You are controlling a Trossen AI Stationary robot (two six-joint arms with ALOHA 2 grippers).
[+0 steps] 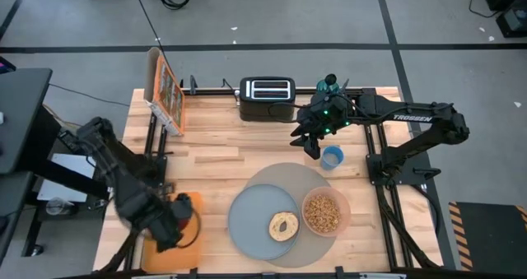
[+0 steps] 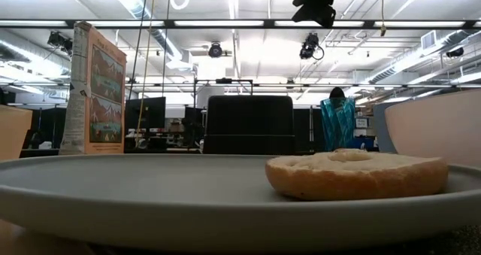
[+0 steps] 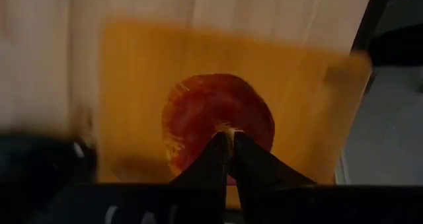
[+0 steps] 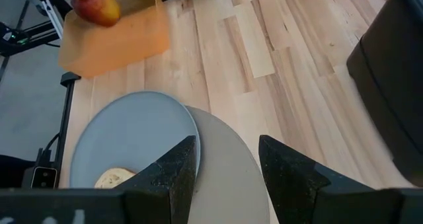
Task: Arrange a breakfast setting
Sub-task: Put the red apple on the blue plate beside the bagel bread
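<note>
A red apple [image 3: 198, 112] is over an orange cutting board [image 1: 188, 230] at the table's near left; it also shows in the right wrist view [image 4: 96, 6]. My left gripper [image 3: 230, 137] is above it, shut at the apple's top. A tan bagel [image 1: 284, 226] lies on the grey-blue plate [image 1: 247, 217], which rests on the round grey mat [image 1: 284, 176]. A pink bowl [image 1: 325, 212] of cereal stands on the mat's right. My right gripper [image 1: 311, 144] is open and empty above the table, beside the small blue cup [image 1: 332, 157]. The spoon is out of view. My left gripper comes at the apple from above, fingers pointing down. Its shut fingertips [image 3: 218, 148] meet at the stem spot on the apple's top [image 3: 223, 126]. Whether they pinch the stem or only touch it, and whether the apple is lifted off the board, I cannot tell.
A black toaster [image 1: 268, 90] stands at the table's far edge, with a cereal box [image 1: 167, 90] upright at the far left and a teal glass [image 1: 328, 83] at the far right. Bare wood lies between the board and the toaster.
</note>
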